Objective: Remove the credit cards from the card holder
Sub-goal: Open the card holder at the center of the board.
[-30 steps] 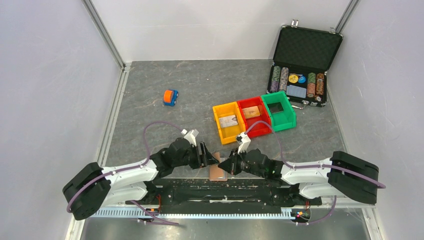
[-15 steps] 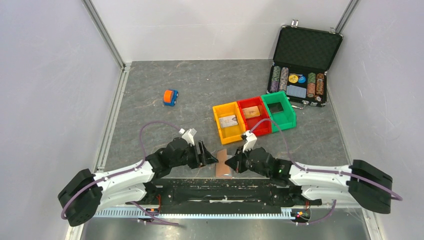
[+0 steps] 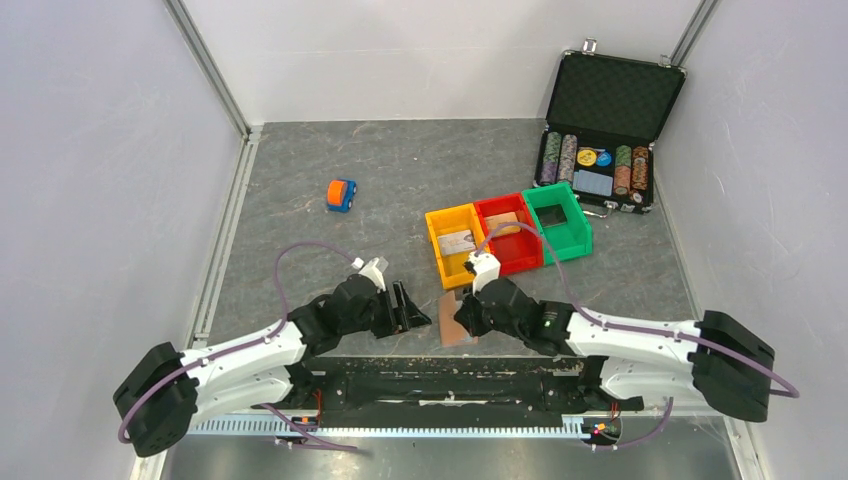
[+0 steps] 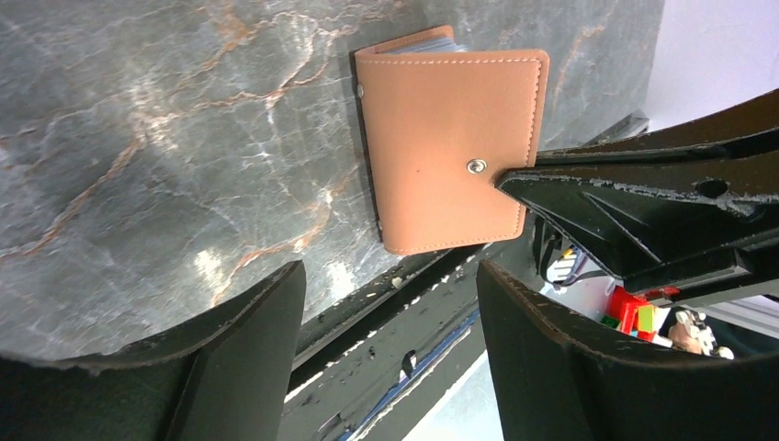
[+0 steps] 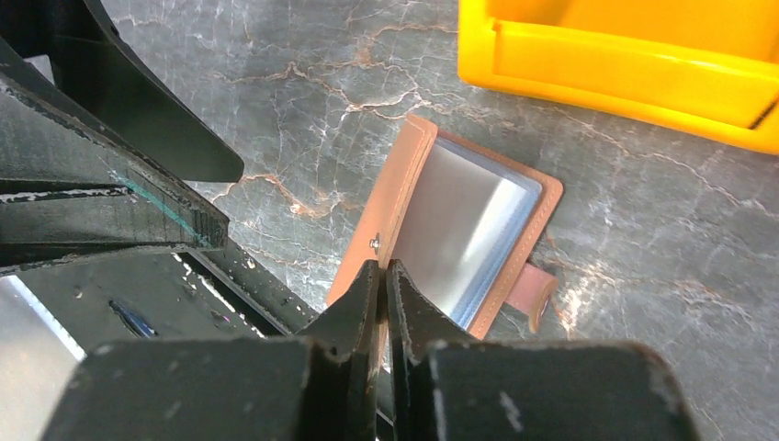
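Observation:
The reddish-brown card holder point(image 3: 456, 326) lies on the table near the front edge, between my two grippers. In the right wrist view it is part open, one cover raised off the pale blue-grey plastic pockets point(image 5: 464, 230). My right gripper point(image 5: 383, 272) is shut on the edge of that raised cover. In the left wrist view the cover's outer face point(image 4: 450, 147) shows, with the right gripper's tip by the snap. My left gripper point(image 4: 390, 344) is open and empty, just left of the holder. No card shows in the pockets. A card lies in the yellow bin point(image 3: 457, 241) and another in the red bin point(image 3: 503, 223).
Yellow point(image 3: 437, 250), red point(image 3: 527, 258) and green point(image 3: 578, 232) bins stand in a row just behind the holder. An open black chip case point(image 3: 610, 130) is at the back right. A small orange and blue toy car point(image 3: 341, 195) sits at the left middle.
My right gripper has moved away from the front edge and to the right, taking the holder along by its cover. The left gripper has hardly moved and stays open.

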